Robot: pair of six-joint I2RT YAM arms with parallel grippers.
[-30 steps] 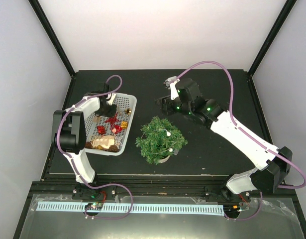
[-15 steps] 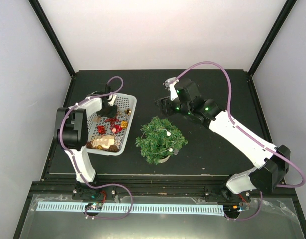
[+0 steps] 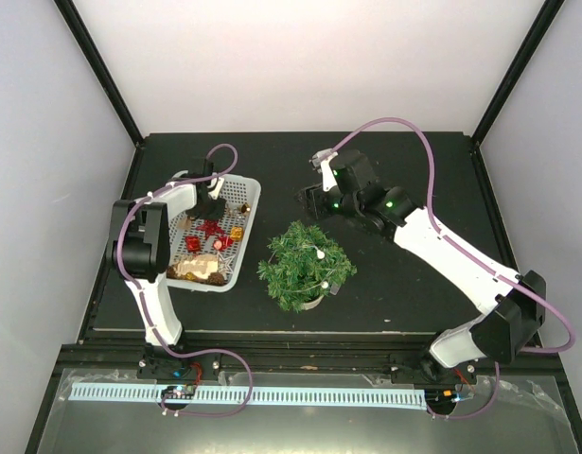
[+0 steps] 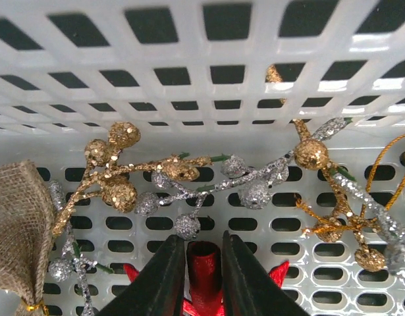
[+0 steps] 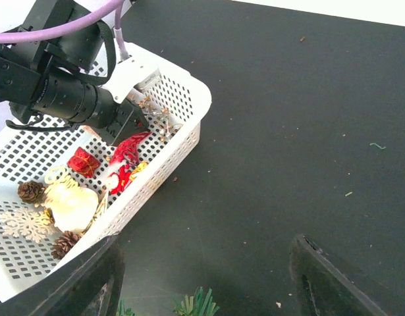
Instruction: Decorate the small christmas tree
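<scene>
Left gripper (image 4: 202, 249): down inside the white basket (image 4: 189, 59) near the table's left edge, jaws pinching the upper tip of a red ornament (image 4: 204, 280).
Right gripper (image 5: 205, 280): jaws spread wide, nothing between them, hovering over bare table (image 3: 414, 161) toward the far edge.
Small christmas tree (image 3: 305, 263): upright in its pot, about mid-table, a little toward the near edge.
Tree versus left jaws: outside the basket, off to the right, well apart.
Tree versus right jaws: just on the near side of them, with only a few needle tips showing low in the right wrist view.
Risk, snagging: gold and silver glitter sprigs (image 4: 169, 174) just beyond the ornament; likely to hook on and lift with it.
Risk, slipping: a grip on one narrow tip only; could twist or drop on the way over.
Risk, basket: light plastic; probably dragged along if anything catches.
Risk, tree: small pot; could tip under a hard push into the branches.
</scene>
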